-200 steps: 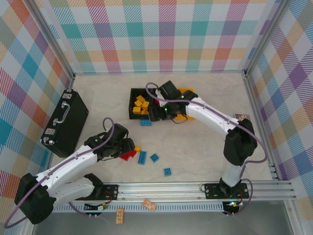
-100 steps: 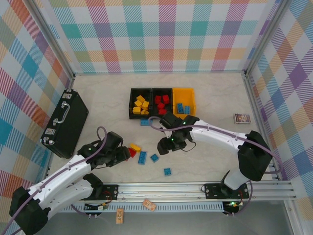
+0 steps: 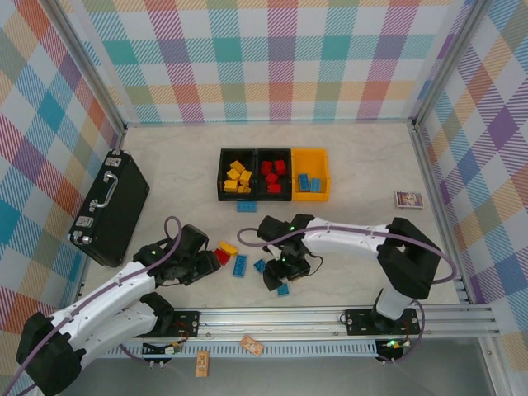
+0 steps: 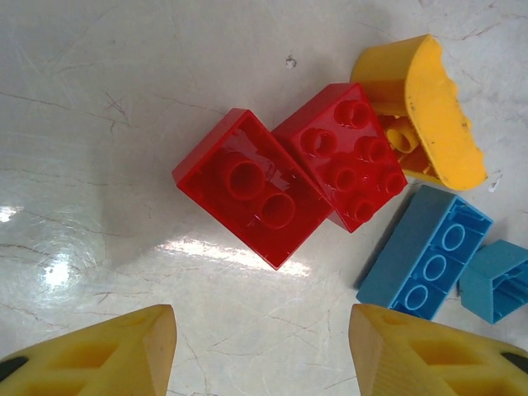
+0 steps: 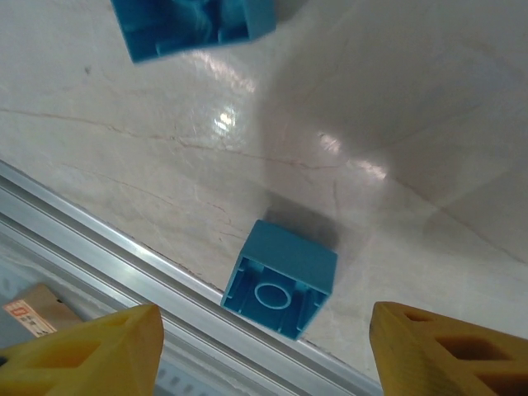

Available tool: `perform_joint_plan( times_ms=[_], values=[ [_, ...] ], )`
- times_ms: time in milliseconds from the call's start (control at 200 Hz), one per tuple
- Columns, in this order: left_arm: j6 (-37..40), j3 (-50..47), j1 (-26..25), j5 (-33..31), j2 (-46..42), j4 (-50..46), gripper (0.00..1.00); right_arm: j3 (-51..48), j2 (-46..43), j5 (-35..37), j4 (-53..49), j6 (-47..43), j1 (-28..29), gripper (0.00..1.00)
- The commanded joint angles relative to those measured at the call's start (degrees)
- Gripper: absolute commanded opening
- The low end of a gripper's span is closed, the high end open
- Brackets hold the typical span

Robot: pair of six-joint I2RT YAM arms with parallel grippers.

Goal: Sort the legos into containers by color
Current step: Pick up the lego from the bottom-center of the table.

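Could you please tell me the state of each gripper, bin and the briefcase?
Left gripper, open, near two loose red bricks.
Right gripper, open, near a loose blue brick.
Briefcase, shut, standing upright.
Left black bin, holding yellow bricks.
Middle black bin, holding red bricks.
Yellow-orange bin, holding blue bricks.

At the left gripper (image 4: 264, 346), fingers spread, bare table between them. Directly ahead lie two red bricks (image 4: 252, 198), touching each other. A yellow brick (image 4: 429, 111) butts the further red one, and a long blue brick (image 4: 425, 252) and a small blue brick (image 4: 499, 280) crowd that same side. The reds' other flank is open table. The right gripper (image 5: 272, 346) has fingers wide apart either side of a lone blue brick (image 5: 282, 276), with clear gaps on both flanks, but the aluminium rail (image 5: 82, 239) runs just beside it. A second blue brick (image 5: 194, 25) lies well apart. In the top view, open table runs behind the bins (image 3: 256, 173) and toward the card (image 3: 408, 199). The briefcase (image 3: 109, 206) blocks the left edge.
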Motion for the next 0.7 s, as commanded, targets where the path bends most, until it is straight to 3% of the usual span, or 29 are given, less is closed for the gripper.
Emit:
perform_joint_plan(
  times_ms=[0, 220, 435, 695],
  values=[
    [-0.3, -0.6, -0.4, 0.7, 0.7, 0.1, 0.57, -0.2, 2.2, -2.1, -1.2, 0.9, 1.1, 0.66],
    [-0.3, -1.0, -0.5, 0.5, 1.1, 0.5, 0.57, -1.1, 4.6, -3.1, 0.1, 2.0, 1.3, 0.58],
    [-0.6, -0.7, -0.6, 0.7, 1.9, 1.7, 0.57, 0.2, 5.0, 1.8, -1.5, 2.5, 1.1, 0.40],
    [-0.8, 0.1, -1.5, 0.5, 3.2, 4.6, 0.57, 1.3, 1.5, 6.9, -2.2, 2.8, -1.9, 0.37]
  ],
)
